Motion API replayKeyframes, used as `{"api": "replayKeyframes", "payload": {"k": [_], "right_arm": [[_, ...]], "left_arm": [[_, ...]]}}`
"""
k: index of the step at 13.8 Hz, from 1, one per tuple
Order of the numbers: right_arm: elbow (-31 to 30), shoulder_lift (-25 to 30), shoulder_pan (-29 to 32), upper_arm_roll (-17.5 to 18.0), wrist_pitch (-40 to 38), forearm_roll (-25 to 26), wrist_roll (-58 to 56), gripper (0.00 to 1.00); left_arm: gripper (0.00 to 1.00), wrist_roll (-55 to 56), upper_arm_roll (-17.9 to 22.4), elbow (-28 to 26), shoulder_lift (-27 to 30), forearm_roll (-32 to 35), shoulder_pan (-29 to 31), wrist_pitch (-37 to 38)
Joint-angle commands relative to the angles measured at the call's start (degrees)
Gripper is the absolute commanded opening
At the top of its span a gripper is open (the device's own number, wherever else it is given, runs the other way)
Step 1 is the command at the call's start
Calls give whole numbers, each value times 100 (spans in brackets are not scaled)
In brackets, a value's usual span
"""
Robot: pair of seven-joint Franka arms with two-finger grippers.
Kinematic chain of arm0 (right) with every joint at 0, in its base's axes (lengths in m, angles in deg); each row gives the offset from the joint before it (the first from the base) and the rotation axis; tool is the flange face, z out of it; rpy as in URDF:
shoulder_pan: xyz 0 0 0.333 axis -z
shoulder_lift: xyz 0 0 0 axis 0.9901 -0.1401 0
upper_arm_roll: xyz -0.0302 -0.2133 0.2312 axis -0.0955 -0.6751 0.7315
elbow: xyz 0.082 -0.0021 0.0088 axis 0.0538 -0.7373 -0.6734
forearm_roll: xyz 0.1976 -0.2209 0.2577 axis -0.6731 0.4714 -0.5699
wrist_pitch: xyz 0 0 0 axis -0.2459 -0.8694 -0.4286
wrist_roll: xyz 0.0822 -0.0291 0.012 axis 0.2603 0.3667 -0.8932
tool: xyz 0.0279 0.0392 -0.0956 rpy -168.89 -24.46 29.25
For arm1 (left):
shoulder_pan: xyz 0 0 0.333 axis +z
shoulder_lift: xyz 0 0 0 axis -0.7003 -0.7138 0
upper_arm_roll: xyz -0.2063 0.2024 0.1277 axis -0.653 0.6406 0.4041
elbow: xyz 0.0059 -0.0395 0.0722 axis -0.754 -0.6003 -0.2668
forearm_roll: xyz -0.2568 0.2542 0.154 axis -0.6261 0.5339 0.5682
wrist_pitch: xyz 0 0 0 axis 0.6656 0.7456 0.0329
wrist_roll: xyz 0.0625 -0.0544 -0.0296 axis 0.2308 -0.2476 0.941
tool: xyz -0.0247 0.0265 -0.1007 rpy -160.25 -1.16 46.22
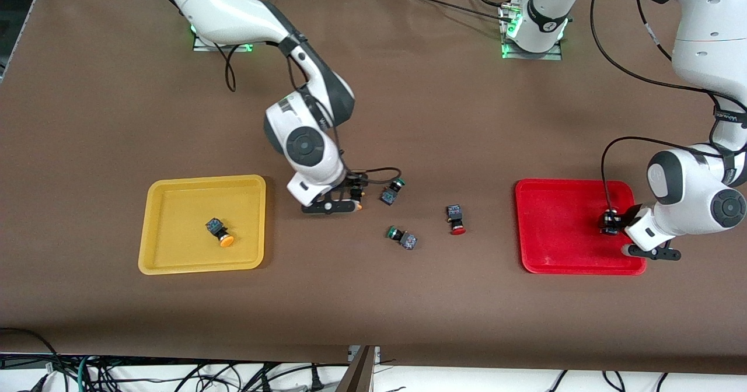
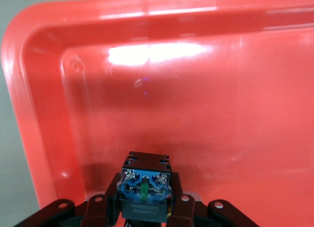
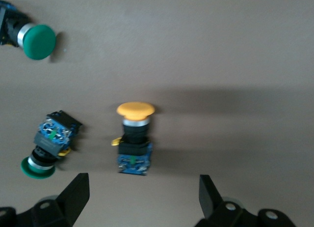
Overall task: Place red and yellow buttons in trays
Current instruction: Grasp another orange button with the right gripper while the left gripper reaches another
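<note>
My left gripper is low over the red tray, near its edge toward the left arm's end. It is shut on a button whose dark body and blue terminal face show in the left wrist view; its cap is hidden. My right gripper is open above a yellow-capped button that lies on the table between its fingers. Another yellow button lies in the yellow tray. A red-capped button lies on the table between the trays.
Two green-capped buttons lie on the table close to my right gripper: one beside it toward the red tray, one nearer the front camera. Both show in the right wrist view.
</note>
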Motion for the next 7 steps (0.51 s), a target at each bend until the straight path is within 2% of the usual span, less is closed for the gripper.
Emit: {"api": "replayKeyframes", "payload": {"k": [1, 2, 6, 7], "right_arm": [[-67, -140, -143, -52, 296, -44, 254, 99], [-93, -175, -161, -52, 410, -44, 263, 99], [-313, -281, -231, -52, 761, -35, 394, 97], [-400, -307, -266, -52, 867, -35, 412, 90]], "left_arm": [[91, -131, -109, -209, 182, 22, 94, -25], [100, -122, -127, -138, 217, 13, 94, 10], [100, 123, -714, 178, 472, 13, -19, 125], [100, 324, -829, 240, 473, 22, -142, 125]]}}
